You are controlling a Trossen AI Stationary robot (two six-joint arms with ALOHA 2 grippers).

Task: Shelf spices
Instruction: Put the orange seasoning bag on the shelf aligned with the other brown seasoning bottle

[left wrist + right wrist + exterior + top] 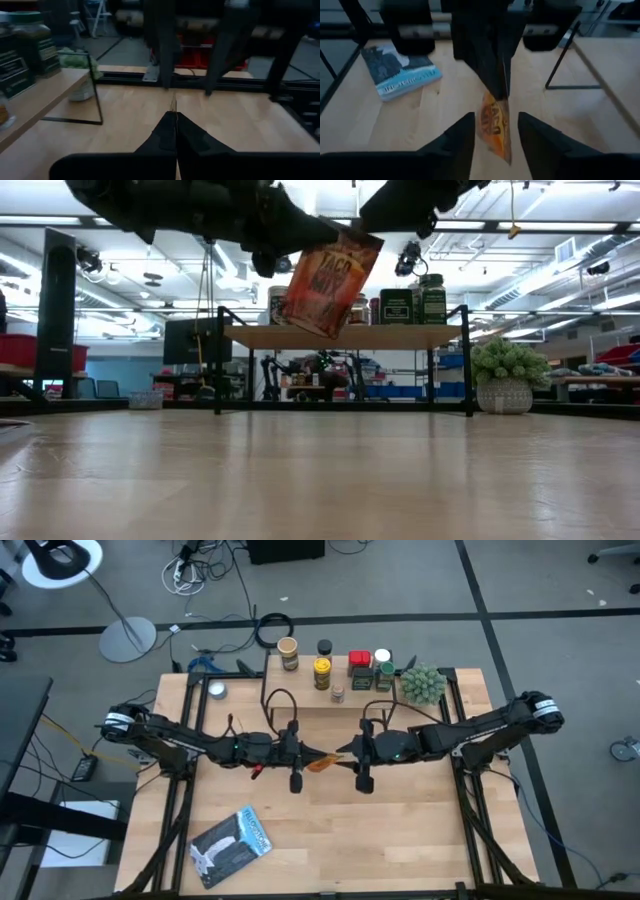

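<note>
An orange-red taco-mix packet (330, 278) hangs above the table's middle, and it also shows in the high view (320, 762). My left gripper (308, 755) is shut on it. My right gripper (496, 122) is open. Its two fingers stand on either side of the packet's lower part (496, 125), with gaps showing on both sides. The shelf (345, 336) stands at the far edge. On it are a tan-lidded jar (288, 652), a black-lidded jar (324, 647), a yellow jar (322, 673), a red tin (360, 662) and green tins (383, 670). My left gripper pinches the packet's upper edge (501, 92) between its two shut fingers (167, 132). The fingers come level from the table's left. The packet hangs tilted below them, lifted clear of the table, and shows edge-on in the left wrist view (173, 106).
A small green potted plant (422, 685) stands at the shelf's right end. A blue-white flat packet (232, 845) lies near the table's front left. A small silver tin (215, 690) sits on the table left of the shelf. Bare wood lies at the front right (400, 840).
</note>
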